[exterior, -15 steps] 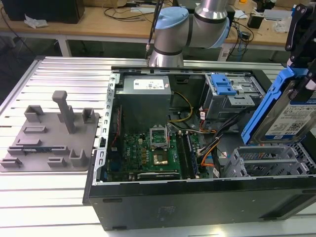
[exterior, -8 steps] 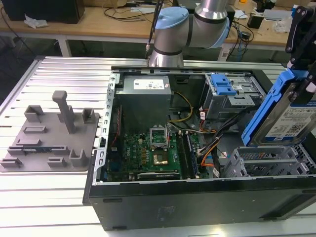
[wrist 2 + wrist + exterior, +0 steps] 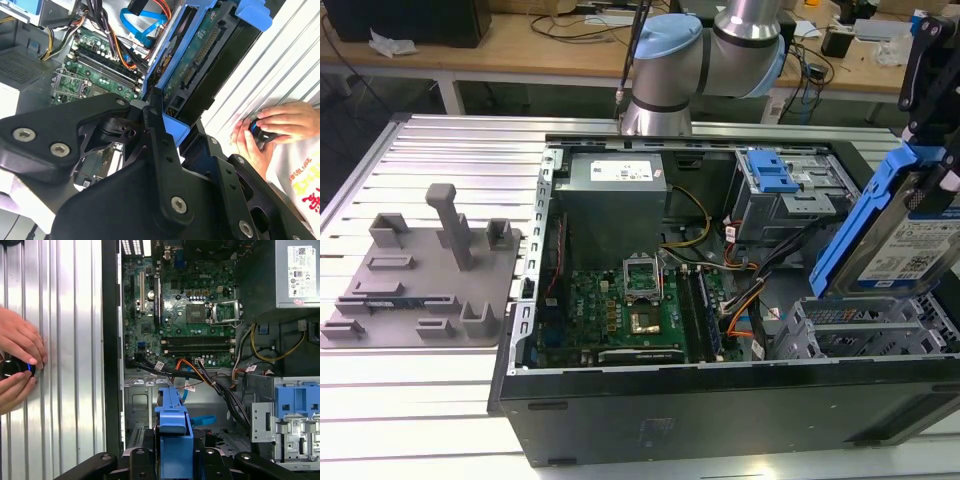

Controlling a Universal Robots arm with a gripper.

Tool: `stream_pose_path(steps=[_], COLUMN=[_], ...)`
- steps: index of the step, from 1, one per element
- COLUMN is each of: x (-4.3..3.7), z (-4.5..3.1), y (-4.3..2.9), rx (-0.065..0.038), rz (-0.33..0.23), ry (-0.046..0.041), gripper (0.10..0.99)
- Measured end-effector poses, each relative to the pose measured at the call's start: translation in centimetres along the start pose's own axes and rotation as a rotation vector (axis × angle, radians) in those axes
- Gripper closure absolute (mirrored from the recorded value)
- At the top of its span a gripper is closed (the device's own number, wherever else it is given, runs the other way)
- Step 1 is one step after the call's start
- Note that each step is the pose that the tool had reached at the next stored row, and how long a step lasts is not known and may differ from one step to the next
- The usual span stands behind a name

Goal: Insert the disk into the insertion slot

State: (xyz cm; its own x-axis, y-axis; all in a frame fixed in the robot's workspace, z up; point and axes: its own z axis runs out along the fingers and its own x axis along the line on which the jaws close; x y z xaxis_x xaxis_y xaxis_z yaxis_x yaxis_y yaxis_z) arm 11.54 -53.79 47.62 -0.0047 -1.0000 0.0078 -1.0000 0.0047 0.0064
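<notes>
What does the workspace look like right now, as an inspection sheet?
Surface: ribbed metal table, open computer case lying on it.
Job's things: disk in blue carrier, tilted above the insertion slot, not yet in.
Clutter: grey fixture plate with posts at the exterior view's left.
Grippers: the gripper is shut on the disk's carrier.
Cables: orange, yellow and black wires loose inside the case.
Surroundings: wooden bench behind; a person's hands on a small black knob beside the case.
</notes>
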Motion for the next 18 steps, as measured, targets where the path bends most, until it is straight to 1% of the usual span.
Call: stream_pose_path(steps=[11,18], x=[0.22,0.39], z=[0.39,0.92], y=[-0.07,-0.08], rx=[0.0,0.0], rz=[-0.012,-0.018], ry=[0.0,0.0], gripper=[0.718,0.718])
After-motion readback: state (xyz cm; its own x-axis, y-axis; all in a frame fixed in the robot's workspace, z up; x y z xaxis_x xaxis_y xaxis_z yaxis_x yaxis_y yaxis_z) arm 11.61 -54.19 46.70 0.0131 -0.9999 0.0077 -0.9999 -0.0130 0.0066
